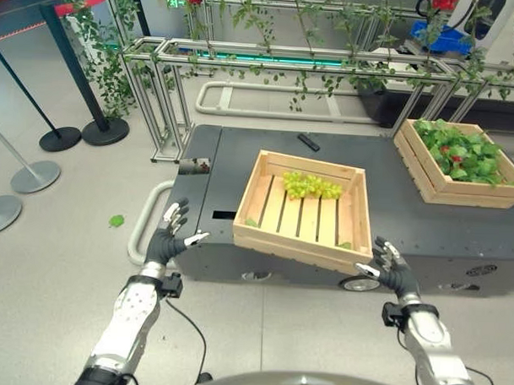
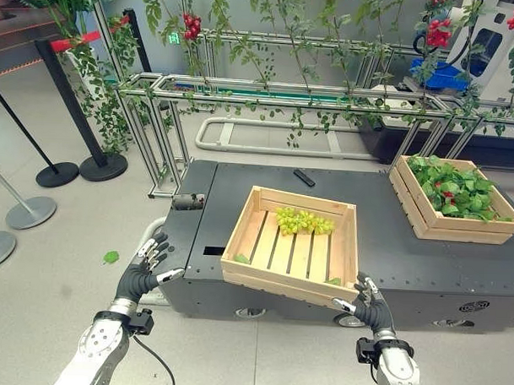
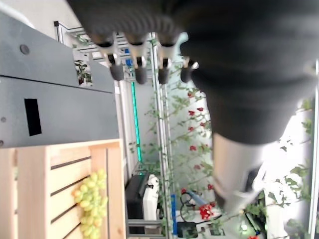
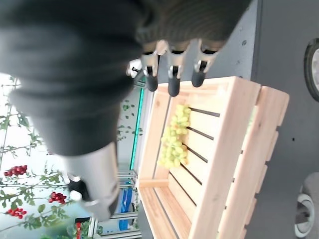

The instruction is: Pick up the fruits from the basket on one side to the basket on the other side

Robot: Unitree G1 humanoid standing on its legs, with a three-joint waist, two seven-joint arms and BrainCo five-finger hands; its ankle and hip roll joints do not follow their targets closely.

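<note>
A pale wooden slatted crate (image 1: pixel 264 235) sits on the dark platform (image 1: pixel 408 223), overhanging its near edge. A bunch of green grapes (image 1: pixel 311 186) lies at the far side inside it, also seen as grapes (image 4: pixel 173 139) and grapes (image 3: pixel 91 201). A second wooden crate (image 1: pixel 426 177) at the far right holds green leaves and small red fruits (image 1: pixel 446 150). My left hand (image 1: pixel 168 234) hovers open in front of the platform's left corner, holding nothing. My right hand (image 1: pixel 392 266) is open just beyond the near crate's right front corner, apart from it.
A small black remote-like object (image 1: pixel 308 142) lies on the platform behind the near crate. Metal trellis frames with vines (image 1: pixel 295 63) stand behind. Stanchion bases (image 1: pixel 60 138) stand on the floor at left, and a green leaf (image 1: pixel 116 220) lies there.
</note>
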